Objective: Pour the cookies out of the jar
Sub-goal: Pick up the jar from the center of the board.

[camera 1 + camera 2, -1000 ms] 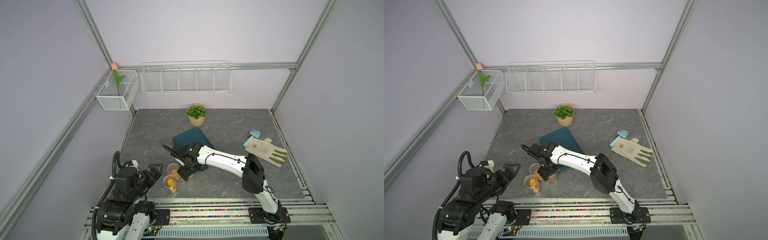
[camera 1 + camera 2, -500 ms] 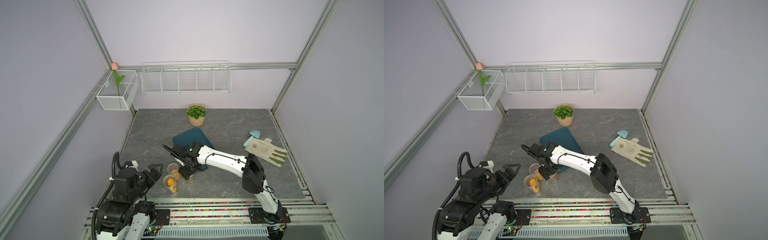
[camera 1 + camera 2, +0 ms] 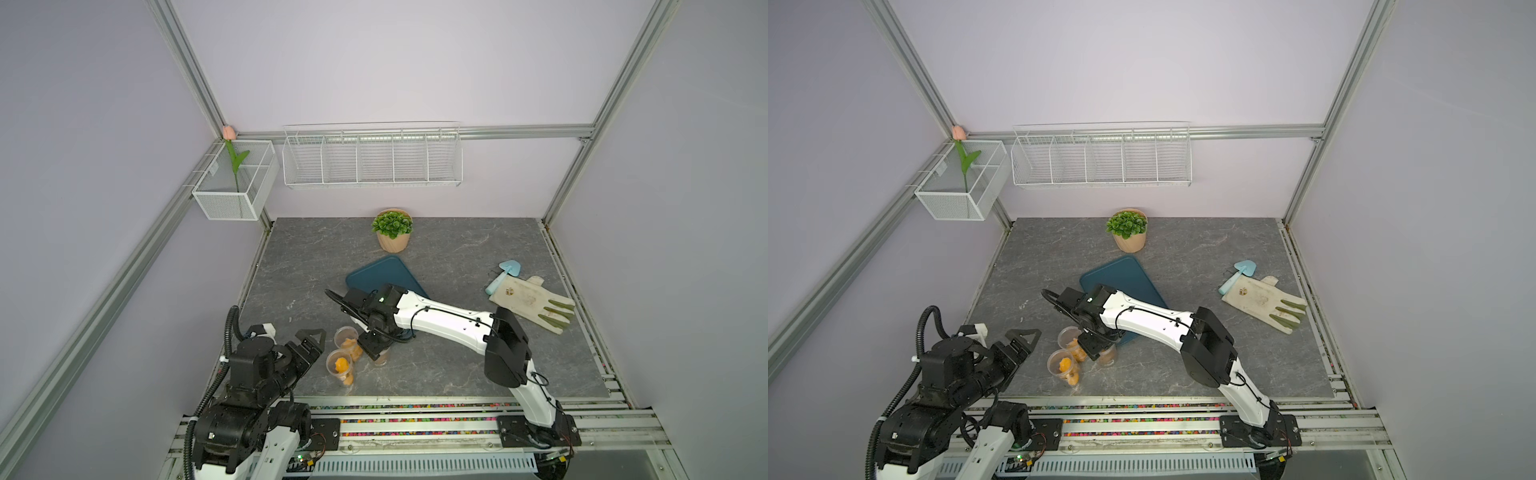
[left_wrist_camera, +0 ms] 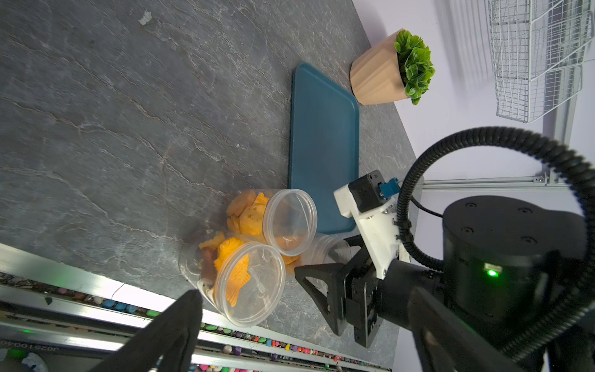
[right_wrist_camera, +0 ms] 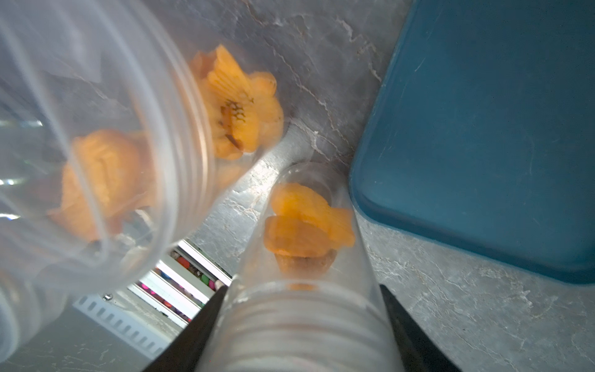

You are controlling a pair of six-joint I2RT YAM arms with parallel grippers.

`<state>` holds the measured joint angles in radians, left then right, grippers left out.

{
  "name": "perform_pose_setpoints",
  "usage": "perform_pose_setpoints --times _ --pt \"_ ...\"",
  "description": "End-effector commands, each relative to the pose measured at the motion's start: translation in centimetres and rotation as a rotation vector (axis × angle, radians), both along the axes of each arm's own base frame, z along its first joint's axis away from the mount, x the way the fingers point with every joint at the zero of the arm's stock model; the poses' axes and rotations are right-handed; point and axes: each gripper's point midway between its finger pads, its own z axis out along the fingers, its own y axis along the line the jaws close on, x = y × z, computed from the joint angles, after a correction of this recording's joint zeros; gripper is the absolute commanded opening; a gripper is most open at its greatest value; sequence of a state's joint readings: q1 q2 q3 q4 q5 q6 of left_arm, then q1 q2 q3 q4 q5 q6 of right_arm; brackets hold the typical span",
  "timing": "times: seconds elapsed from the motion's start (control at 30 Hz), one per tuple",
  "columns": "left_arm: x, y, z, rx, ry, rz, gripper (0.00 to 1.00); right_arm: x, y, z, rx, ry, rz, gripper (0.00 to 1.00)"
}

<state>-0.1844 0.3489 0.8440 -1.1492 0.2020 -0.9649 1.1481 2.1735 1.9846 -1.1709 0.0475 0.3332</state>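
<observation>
I see open slab (image 3: 299, 266) L-rear of two jars (image 3: 346, 337), third jar (image 3: 381, 357) under R arm (image 3: 440, 322), tray (image 3: 374, 274) just behind, free strip btwn tray & glove (image 3: 532, 301).

We see pale lilac walls (image 3: 374, 62) framed by aluminium posts (image 3: 189, 66) — a white wire rack (image 3: 372, 160) and a mesh basket (image 3: 226, 205) hang above the grey marbled tabletop (image 3: 457, 257), under soft, even light.

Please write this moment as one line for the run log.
phase: grasp | right claw: closed on jar beside tray | left claw: open, empty | cookies: inside jar, not yet poured
</observation>
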Motion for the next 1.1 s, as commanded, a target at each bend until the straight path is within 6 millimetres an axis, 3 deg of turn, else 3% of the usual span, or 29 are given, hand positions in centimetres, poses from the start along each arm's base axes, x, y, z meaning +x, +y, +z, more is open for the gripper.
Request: perform_pose_setpoints --times 0.0,0.37,0.67,1.07 --pt "0.1 0.1 -0.5 0.003 0.016 0.01 0.99 -0.3 -0.7 3.2 0.032 -0.028 -0.014 0.61" --pt "0.7 0.0 -0.1 -0.001 0.0 0.01 0.99 -0.1 -1.8 7.2 0.106 -0.031 -0.052 0.58" --pt "1.8 -0.9 0.2 -0.016 0.0 -0.027 0.99 2.0 -4.2 11.3 0.19 -0.058 -0.123 0.58" --pt "2.6 -1.5 0.8 -0.025 -0.014 -0.054 0.99 3.0 -7.5 14.1 0.253 -0.07 -0.2 0.58"
